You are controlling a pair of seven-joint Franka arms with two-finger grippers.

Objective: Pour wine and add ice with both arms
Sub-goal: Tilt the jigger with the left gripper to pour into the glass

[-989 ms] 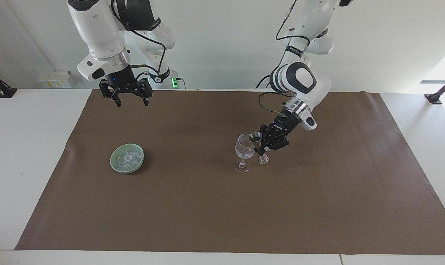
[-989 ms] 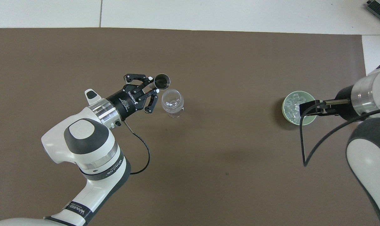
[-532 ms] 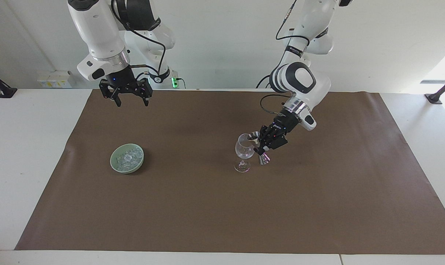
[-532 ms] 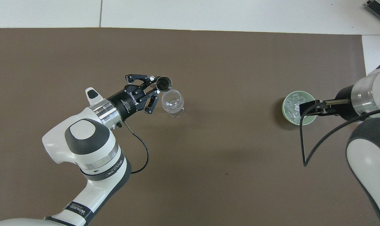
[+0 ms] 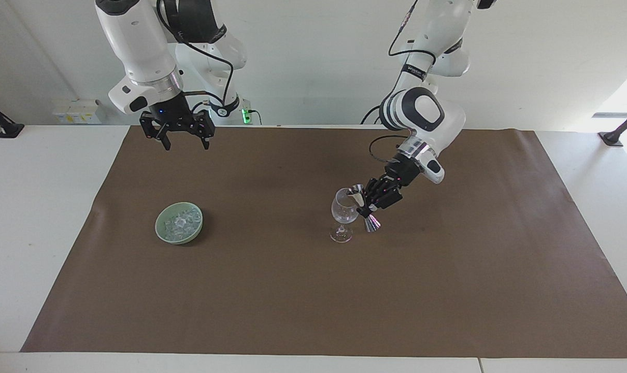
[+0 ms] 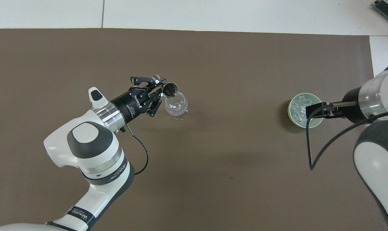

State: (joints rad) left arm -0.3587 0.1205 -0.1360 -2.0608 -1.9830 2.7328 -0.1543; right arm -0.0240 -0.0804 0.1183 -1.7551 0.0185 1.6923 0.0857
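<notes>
A clear stemmed wine glass [image 5: 343, 215] stands on the brown mat [image 5: 313, 290], toward the left arm's end. My left gripper [image 5: 366, 206] is shut on a metal double-cone jigger [image 5: 356, 192] and holds it tilted, its mouth at the glass's rim. In the overhead view the jigger's mouth [image 6: 170, 89] overlaps the rim of the glass [image 6: 176, 106], beside the left gripper [image 6: 160, 89]. Small clear ice cubes [image 5: 180, 221] lie in a pale green bowl [image 5: 161, 231]. My right gripper [image 5: 186, 145] is open and empty, raised above the mat, and waits.
The bowl [image 6: 290, 112] with the ice [image 6: 298, 105] sits toward the right arm's end of the mat; the right gripper [image 6: 314, 112] covers part of it from above. White table [image 5: 39, 207] surrounds the mat.
My left gripper has turned and tipped the jigger further, bringing its mouth over the wine glass's rim. The right arm has not moved.
</notes>
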